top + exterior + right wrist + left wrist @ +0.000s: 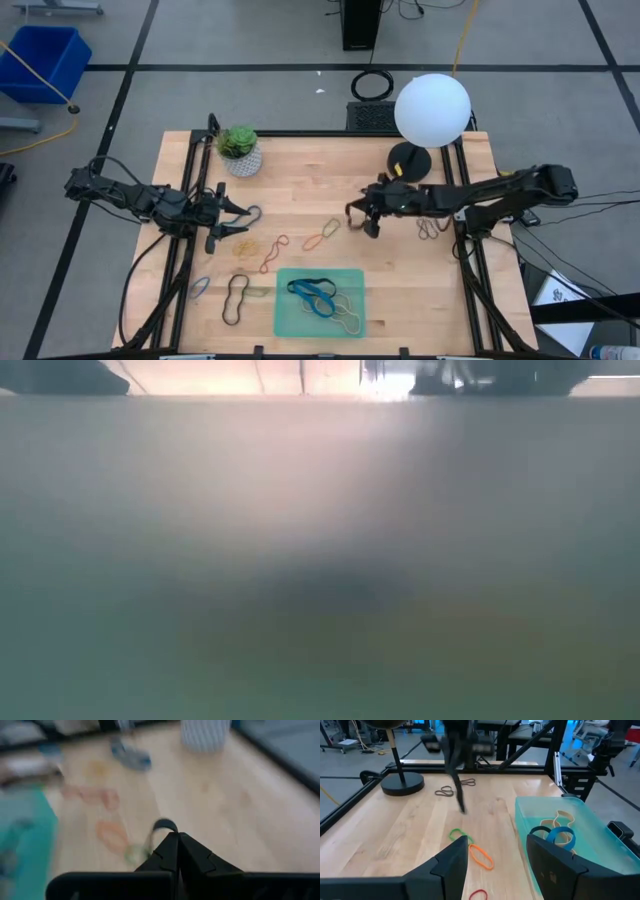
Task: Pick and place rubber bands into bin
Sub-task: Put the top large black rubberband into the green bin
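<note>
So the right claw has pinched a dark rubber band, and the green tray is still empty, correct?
Not empty. The high view shows the green tray already holding rubber bands, a blue one among them. The rest holds: the right gripper is shut on a dark rubber band.

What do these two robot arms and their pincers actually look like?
Both arms are dark, jointed and slim, trailing black cables. The left gripper and right gripper each end in two black fingers, flat and angular, tapering towards the tips. I can see no markings.
</note>
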Controlling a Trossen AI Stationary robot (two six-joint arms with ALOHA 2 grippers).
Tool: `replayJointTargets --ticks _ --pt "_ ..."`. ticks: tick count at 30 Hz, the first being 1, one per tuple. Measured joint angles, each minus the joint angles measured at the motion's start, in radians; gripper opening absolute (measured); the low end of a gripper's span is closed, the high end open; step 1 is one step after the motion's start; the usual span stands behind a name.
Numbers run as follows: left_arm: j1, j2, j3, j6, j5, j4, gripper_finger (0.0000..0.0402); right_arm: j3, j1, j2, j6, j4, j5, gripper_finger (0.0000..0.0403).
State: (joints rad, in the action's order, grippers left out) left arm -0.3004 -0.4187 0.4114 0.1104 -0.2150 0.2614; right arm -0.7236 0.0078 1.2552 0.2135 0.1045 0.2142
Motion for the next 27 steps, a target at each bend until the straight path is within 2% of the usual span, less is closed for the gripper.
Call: replayJointTargets --ticks 7,14,19,27 --pt "0.0 0.0 0.0 0.002 0.0 0.005 0.0209 -0.139 0.061 -0.051 -0.058 0.049 -0.002 0.0001" --pt "0.0 0.0 0.0 0.0 0.0 0.005 0.0209 -0.306 0.196 -0.018 -0.164 0.047 -0.005 0.0" --pt "0.0 0.0 0.0 0.002 -0.001 0.007 0.0209 -0.391 0.296 0.058 -0.205 0.05 -0.006 0.0" --pt "0.0 0.0 0.0 0.015 0.0 0.018 0.0209 -0.407 0.401 0.253 -0.191 0.056 -0.004 0.0"
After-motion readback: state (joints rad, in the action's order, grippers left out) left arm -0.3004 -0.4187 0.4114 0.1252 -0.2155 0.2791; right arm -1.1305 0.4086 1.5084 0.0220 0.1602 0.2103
